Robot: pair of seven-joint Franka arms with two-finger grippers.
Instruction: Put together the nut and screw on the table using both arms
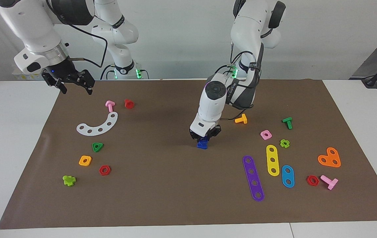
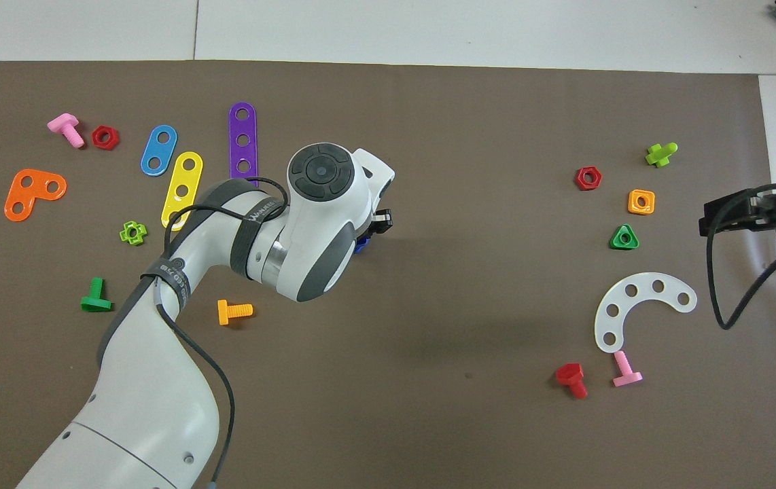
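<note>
**Blue piece under the left gripper at mid-sheet**

Screw (image 1: 202, 144) is how I read the dark-blue piece on the table (image 1: 17, 138); it lies near the middle of the brown paper sheet (image 1: 162, 185), well away from all four edges. I cannot separate a nut from it: only one blue shape shows, mostly covered from overhead.

My left gripper (image 1: 206, 136) is down right on top of this piece, its tips touching or almost touching it. Whether the jaws are clamped on it I cannot tell from the facing view.

My right gripper (image 1: 75, 87) waits raised over about the middle of the sheet's edge at the right arm's end, jaws apart and holding nothing.

Near the blue piece, toward the left arm's end, lie an orange bolt (image 1: 241, 119), a pink square nut (image 1: 266, 134) and a purple strip (image 1: 253, 178). Toward the right arm's end I see a white curved strip (image 1: 98, 125), a green triangular nut (image 1: 97, 147) and an orange square nut (image 1: 85, 160).
</note>
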